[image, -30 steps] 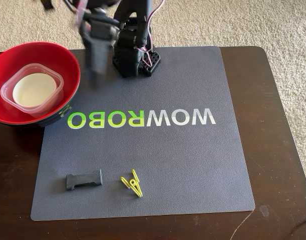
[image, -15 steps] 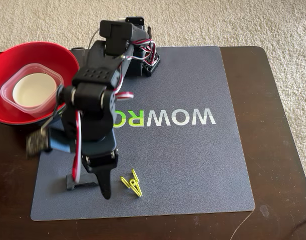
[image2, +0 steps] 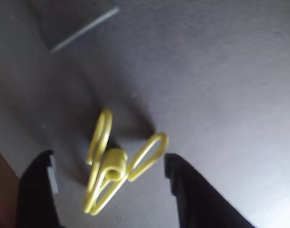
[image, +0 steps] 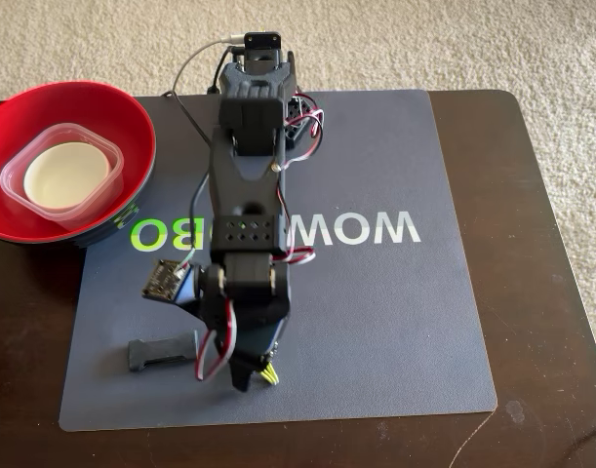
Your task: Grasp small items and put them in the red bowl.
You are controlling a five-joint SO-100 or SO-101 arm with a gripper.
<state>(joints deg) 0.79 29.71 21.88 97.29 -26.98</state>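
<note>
One claw (image2: 109,185) is seen, lowered over the near part of the grey mat (image: 395,322). In the wrist view its two dark fingers (image2: 38,190) are held apart, and one yellow-green clip (image2: 117,164) lies on the mat between them, touched by neither as far as can be told. In the fixed view only a small yellow bit of that clip (image: 268,374) is shown under the claw (image: 247,378); the rest is covered by the arm.

One black plastic buckle piece (image: 161,353) is seen just beside the claw, to its left in the fixed view, lying flat on the mat and partly hidden by the arm.

One red bowl (image: 83,102) is placed well away from the claw, at the far left of the fixed view, partly on the mat's corner and partly on the dark table (image: 541,244). Inside it, one clear square plastic tub (image: 107,146) is seated, and one small round white bowl (image: 65,175) is nested within that tub.
</note>
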